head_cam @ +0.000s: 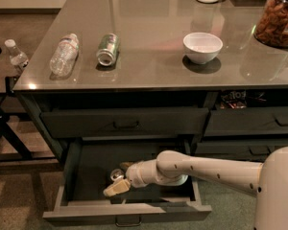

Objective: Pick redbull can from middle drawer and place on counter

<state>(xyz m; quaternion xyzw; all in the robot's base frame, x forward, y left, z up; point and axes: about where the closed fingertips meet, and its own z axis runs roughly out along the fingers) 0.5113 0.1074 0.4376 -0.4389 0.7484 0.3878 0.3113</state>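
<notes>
The redbull can (116,175), a small slim can with a silver top, stands in the open middle drawer (86,176) towards its front centre. My gripper (119,177) reaches into the drawer from the right on the white arm (201,169) and sits right at the can, around or against it. The can's body is mostly hidden behind the gripper. The counter (153,61) is the glossy grey-brown top above the drawers.
On the counter lie a clear plastic bottle (64,54) and a green can (107,49) at the left, with a white bowl (202,47) in the middle and a snack jar (280,18) at the far right. A small bottle (15,55) stands left of the cabinet.
</notes>
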